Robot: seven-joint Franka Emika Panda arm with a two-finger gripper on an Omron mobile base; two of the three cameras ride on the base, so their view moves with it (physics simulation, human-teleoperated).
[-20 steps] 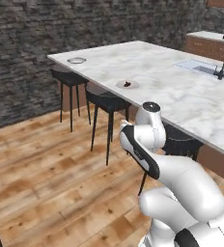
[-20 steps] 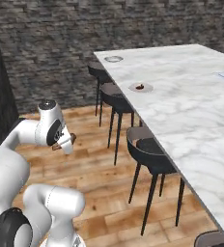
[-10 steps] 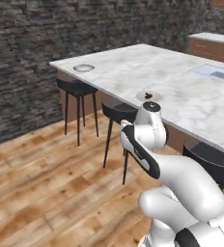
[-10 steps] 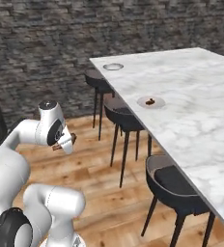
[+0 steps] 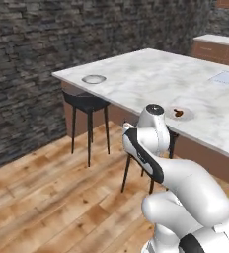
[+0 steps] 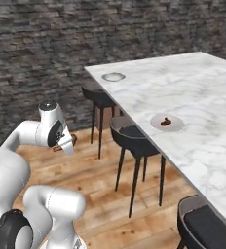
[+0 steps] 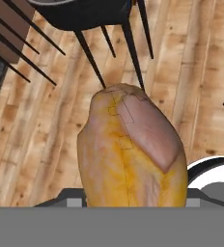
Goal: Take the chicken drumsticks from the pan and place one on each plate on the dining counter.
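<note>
Holding one golden drumstick (image 7: 131, 154), your gripper (image 6: 65, 144) is clamped on it; near plate (image 6: 167, 122) at the counter (image 6: 207, 97) edge carries another drumstick (image 6: 165, 121), corner plate (image 6: 113, 76) bare.

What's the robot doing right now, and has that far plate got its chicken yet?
Gripper shut on a drumstick, carried over the wooden floor. Near plate already has one. Far plate bare. Bar stools line the dining counter's edge.
</note>
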